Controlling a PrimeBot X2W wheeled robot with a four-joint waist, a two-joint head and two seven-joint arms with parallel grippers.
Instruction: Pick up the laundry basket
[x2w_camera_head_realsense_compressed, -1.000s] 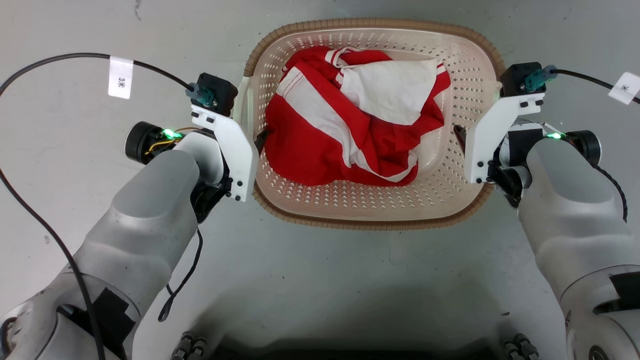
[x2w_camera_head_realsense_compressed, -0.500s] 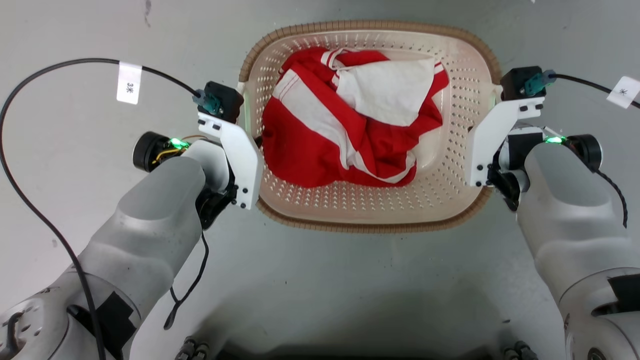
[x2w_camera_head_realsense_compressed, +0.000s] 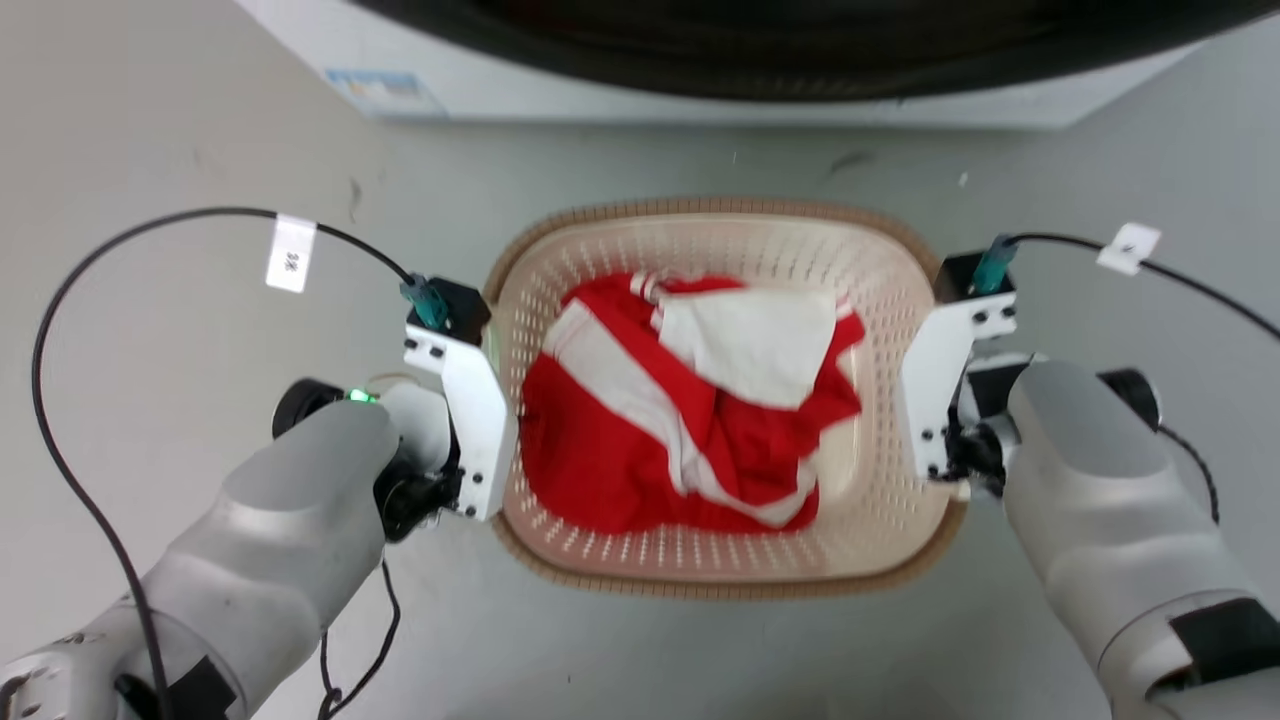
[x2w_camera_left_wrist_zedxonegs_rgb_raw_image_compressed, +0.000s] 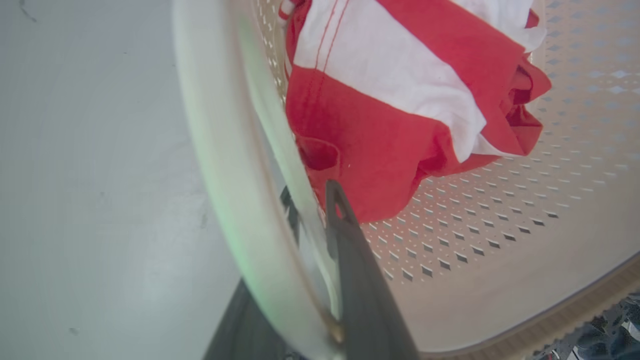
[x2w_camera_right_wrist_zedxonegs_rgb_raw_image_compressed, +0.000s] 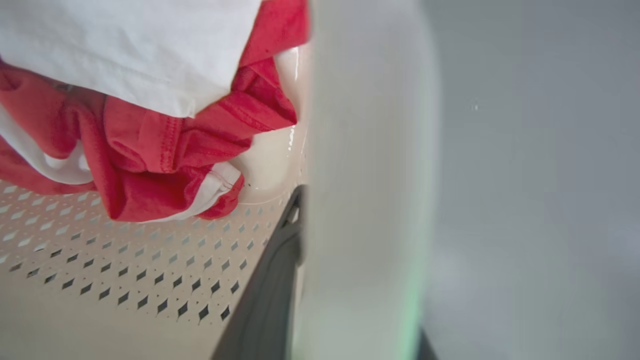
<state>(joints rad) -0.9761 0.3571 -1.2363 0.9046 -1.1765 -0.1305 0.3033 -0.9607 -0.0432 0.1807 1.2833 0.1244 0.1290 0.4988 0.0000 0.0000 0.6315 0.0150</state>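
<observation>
Head view looks down on the cream perforated plastic laundry basket (x2w_camera_head_realsense_compressed: 885, 500) with its brown woven-look rim, held up between the two pale forearms above the grey floor (x2w_camera_head_realsense_compressed: 150, 150), just short of a white washing machine (x2w_camera_head_realsense_compressed: 620, 95) along the top edge. The basket's base is off the floor. A crumpled red-and-white striped garment (x2w_camera_head_realsense_compressed: 640, 460) lies inside it.

Left wrist view shows the left gripper (x2w_camera_left_wrist_zedxonegs_rgb_raw_image_compressed: 312, 210) nearly closed across the basket's white left handle (x2w_camera_left_wrist_zedxonegs_rgb_raw_image_compressed: 220, 165): one dark finger lies inside the wall beside the garment, the other shows behind the handle strip, which is pinched between them.

Right wrist view shows the right gripper (x2w_camera_right_wrist_zedxonegs_rgb_raw_image_compressed: 320, 220) straddling the white right handle (x2w_camera_right_wrist_zedxonegs_rgb_raw_image_compressed: 370, 175). Its inner finger presses flat against the handle; of the outer finger a dark sliver shows at the handle's far edge.
</observation>
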